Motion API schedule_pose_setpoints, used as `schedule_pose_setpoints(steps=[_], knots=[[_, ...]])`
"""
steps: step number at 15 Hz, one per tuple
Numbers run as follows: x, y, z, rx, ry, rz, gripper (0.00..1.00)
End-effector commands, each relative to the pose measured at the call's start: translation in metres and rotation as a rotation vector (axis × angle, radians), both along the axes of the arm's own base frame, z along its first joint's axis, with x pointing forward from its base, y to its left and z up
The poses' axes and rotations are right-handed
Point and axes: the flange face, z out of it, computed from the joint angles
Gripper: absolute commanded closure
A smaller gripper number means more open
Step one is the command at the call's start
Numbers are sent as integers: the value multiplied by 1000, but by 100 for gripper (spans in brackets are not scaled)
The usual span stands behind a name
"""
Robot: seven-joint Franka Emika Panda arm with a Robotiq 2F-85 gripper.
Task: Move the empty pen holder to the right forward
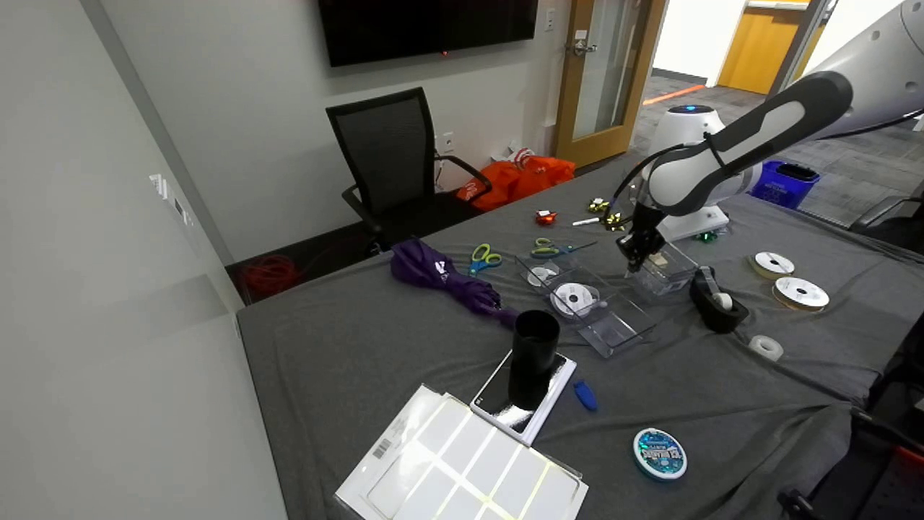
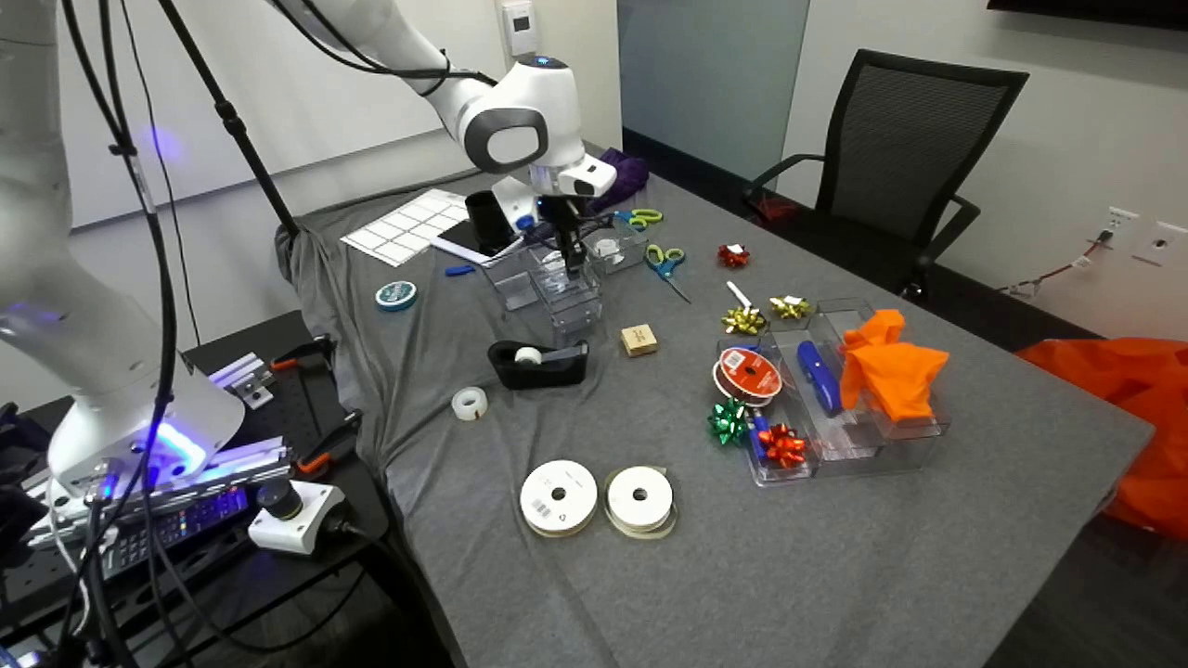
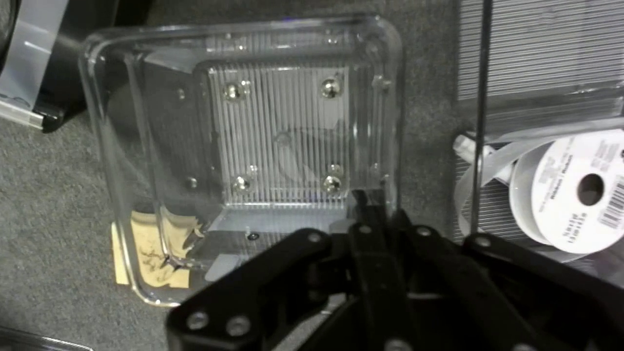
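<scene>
A black cylindrical pen holder (image 1: pixel 535 339) stands upright on a flat white box (image 1: pixel 498 383) with a shiny dark top. Nothing sticks out of its mouth. In an exterior view the pen holder (image 2: pixel 485 218) stands behind the gripper; it is out of the wrist view. My gripper (image 1: pixel 632 269) is at a clear plastic container (image 1: pixel 668 278), away from the pen holder. In the wrist view its fingers (image 3: pixel 385 207) are close together around the right wall of the clear container (image 3: pixel 287 131), which looks empty. I cannot tell whether this container touches the table.
A clear tray with ribbon spools (image 1: pixel 610 325) lies beside the container. A black tape dispenser (image 2: pixel 536 366) and a yellow note block (image 2: pixel 639 340) are close by. A purple umbrella (image 1: pixel 447 278), scissors (image 1: pixel 485 260) and a round blue tin (image 1: pixel 660 453) lie around.
</scene>
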Motion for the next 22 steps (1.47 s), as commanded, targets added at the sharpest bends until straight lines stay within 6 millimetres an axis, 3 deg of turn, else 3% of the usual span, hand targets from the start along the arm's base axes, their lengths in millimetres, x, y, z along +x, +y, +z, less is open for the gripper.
schedule_pose_setpoints(steps=[1, 4, 12, 16, 22], knots=[[-24, 24, 24, 9, 17, 7, 98], [-45, 41, 31, -11, 65, 20, 98], [-130, 71, 40, -69, 152, 128, 98], [-159, 89, 26, -87, 154, 197, 98], [-179, 136, 2, -35, 7, 294, 98]])
